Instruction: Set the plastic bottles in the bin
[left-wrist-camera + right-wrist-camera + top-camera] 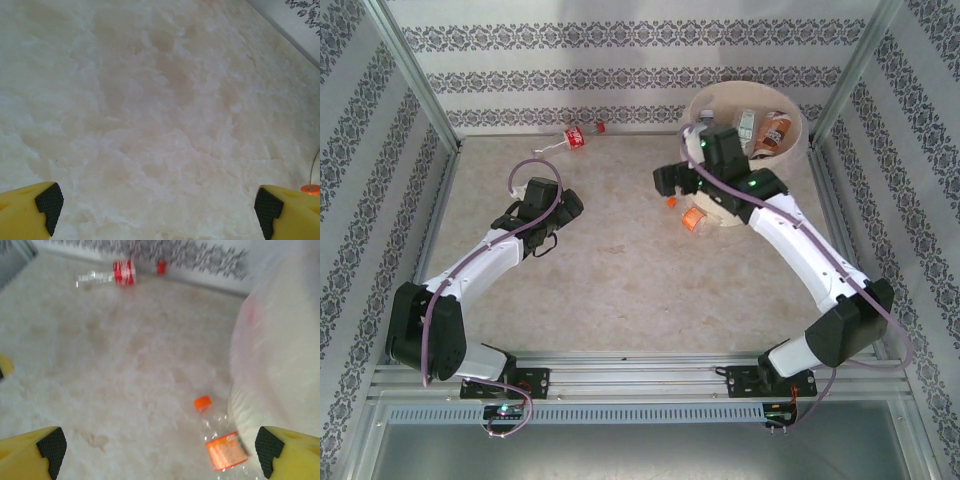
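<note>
Clear orange-capped bottle (218, 432) lies beside cream bin (280, 350); left claw (159, 207) and right claw (160, 449) gape empty

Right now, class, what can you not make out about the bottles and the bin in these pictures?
Top view: the bottle count inside the bin; the right arm covers its near side.
Right wrist view: the orange-labelled bottle runs off the bottom edge.
Right wrist view: the red-labelled bottle is blurred, its print unreadable.
</note>
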Robot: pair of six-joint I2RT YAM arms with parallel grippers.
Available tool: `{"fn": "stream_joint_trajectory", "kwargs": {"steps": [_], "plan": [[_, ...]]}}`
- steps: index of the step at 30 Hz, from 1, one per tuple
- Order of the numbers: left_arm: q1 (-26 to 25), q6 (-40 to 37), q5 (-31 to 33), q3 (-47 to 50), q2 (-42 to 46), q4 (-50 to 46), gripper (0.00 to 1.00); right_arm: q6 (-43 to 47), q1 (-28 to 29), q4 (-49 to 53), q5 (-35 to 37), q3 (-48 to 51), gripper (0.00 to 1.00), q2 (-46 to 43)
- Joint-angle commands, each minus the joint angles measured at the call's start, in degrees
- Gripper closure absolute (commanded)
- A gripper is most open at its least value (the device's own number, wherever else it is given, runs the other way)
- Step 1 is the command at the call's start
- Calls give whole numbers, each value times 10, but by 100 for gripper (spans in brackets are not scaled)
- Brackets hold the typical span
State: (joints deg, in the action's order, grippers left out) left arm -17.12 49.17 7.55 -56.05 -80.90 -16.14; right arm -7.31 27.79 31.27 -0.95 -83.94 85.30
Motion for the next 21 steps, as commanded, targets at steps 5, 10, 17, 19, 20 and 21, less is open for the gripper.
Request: {"fn": "stream_joint_trajectory", "kwargs": {"steps": [5,10,17,19,20,21], "plan": [[6,4,1,-11,-9,-11,0,34,30,11,104,68,2,47],[7,4,1,-12,-15,-12,0,80,31,-12,159,98,2,89],[7,9,-1,-15,-25,-13,0,101,37,-12,191,96,2,169],[6,9,-1,-14,-27,-13,0,92,36,-17,222,98,2,190],[6,8,-1,-15,-29,-13,0,87,35,-16,237,97,2,202],[6,8,0,-16,-31,-13,0,84,33,-17,252,96,2,213]]}}
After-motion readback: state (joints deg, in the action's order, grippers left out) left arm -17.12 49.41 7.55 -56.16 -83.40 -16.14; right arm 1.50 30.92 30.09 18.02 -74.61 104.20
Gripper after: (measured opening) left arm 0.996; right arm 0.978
